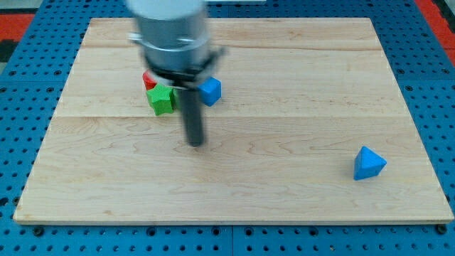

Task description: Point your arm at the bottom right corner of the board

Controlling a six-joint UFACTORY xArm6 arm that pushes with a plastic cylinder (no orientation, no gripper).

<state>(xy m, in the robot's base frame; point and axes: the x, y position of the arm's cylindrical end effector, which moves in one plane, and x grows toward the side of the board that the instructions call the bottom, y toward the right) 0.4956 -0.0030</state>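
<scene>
My tip (195, 142) rests on the wooden board (284, 192) left of its middle. The rod rises to the grey arm body at the view's top. A green block (161, 99) lies just up and left of the tip. A red block (148, 80) shows behind it, partly hidden by the arm. A blue cube-like block (211, 90) lies up and right of the tip. A blue triangular block (369, 163) lies far to the right, near the board's bottom right corner (448, 219).
The board lies on a blue perforated table (21, 64). A red area shows at the view's top corners (14, 18).
</scene>
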